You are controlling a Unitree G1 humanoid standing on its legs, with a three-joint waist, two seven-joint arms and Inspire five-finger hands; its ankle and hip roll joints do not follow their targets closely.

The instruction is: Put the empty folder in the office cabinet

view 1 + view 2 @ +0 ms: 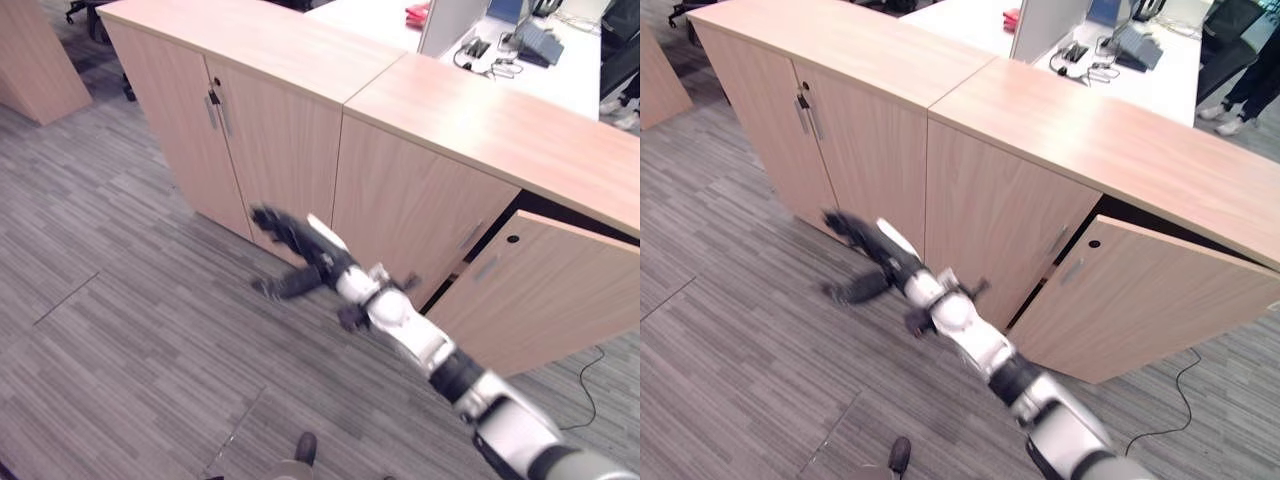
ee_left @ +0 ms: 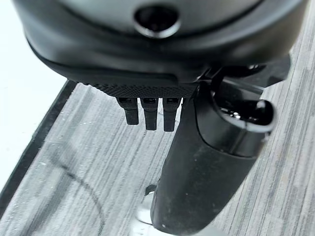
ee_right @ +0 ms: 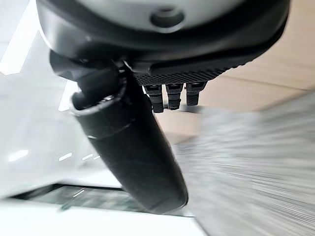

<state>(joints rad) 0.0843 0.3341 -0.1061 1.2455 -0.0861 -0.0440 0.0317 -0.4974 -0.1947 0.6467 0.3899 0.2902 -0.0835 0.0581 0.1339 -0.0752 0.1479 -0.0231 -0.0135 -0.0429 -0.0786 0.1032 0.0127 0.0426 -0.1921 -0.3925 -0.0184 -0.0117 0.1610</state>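
The right hand is blurred in the eye views, so its fingers cannot be read there. The open cabinet door hides the cabinet's inside. The things on the desk are too small to name, and the picture's edge cuts them off

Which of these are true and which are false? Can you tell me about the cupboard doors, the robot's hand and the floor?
1. One cabinet door stands ajar. True.
2. The right hand is holding a folder. False: its fingers are straight and it holds nothing.
3. The floor is grey carpet. True.
4. The left-hand cabinet doors are wide open. False: they are closed.
5. The cabinet top has a stack of folders on it. False: it is bare wood.
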